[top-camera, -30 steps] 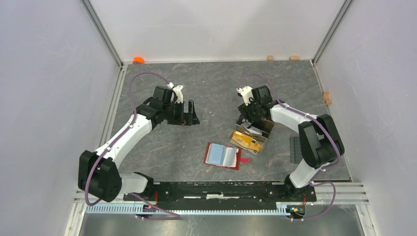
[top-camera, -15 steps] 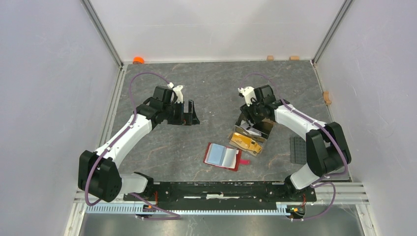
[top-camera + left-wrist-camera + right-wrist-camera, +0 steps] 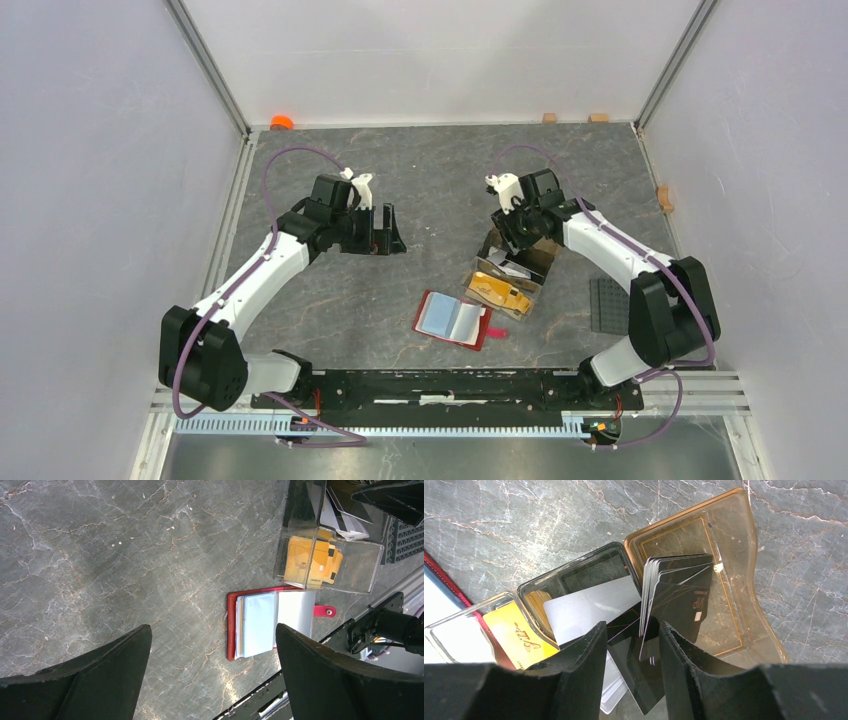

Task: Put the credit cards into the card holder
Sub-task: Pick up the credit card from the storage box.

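Observation:
The card holder (image 3: 453,318) is a red wallet lying open on the table, with a light blue card (image 3: 257,625) showing in its clear sleeves. Orange credit cards (image 3: 516,630) lie in a clear box (image 3: 500,290) beside it. A stack of dark cards (image 3: 676,592) stands on edge in an amber tray (image 3: 734,540). My right gripper (image 3: 633,630) straddles the lower end of that stack, its jaws narrowed, with gaps still showing on both sides. A silver card (image 3: 589,605) lies to the left. My left gripper (image 3: 213,627) hovers wide open over bare table, left of the holder.
A dark studded plate (image 3: 607,303) lies right of the trays. Small tan blocks (image 3: 549,117) sit along the back edge, another block (image 3: 665,198) is by the right wall, and an orange object (image 3: 282,122) is in the back left corner. The black rail (image 3: 450,385) runs along the near edge.
The right gripper's jaws have narrowed around the dark cards, and the right arm's elbow has swung out to the right. The left arm has not moved.

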Controlling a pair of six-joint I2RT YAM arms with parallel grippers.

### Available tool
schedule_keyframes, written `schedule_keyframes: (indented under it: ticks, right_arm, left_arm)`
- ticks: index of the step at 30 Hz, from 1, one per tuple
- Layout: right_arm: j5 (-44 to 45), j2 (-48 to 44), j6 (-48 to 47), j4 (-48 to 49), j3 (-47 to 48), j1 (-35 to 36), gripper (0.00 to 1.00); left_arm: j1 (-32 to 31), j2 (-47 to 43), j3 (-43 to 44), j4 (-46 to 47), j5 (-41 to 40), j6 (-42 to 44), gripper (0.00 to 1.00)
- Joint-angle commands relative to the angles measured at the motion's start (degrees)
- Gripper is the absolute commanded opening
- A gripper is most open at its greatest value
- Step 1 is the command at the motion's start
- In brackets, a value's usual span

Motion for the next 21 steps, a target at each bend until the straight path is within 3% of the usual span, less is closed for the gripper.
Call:
schedule_keyframes:
  ticks: [1, 5, 21]
  right_arm:
    - [-2.9, -1.6, 0.9, -1.1, 2.4, 0.4, 0.45]
    - [-3.0, -1.4, 0.7, -1.3, 2.2, 0.4, 0.38]
    - [5.8, -0.1, -0.8, 4.7, -2.9, 0.4, 0.34]
  left_arm:
    - [0.2, -0.4, 0.0, 0.4, 1.3, 2.1, 1.00]
    - [0.2, -0.4, 0.0, 0.4, 1.3, 2.1, 1.00]
    - [0.2, -0.2, 0.0, 0.4, 1.4, 2.0, 1.00]
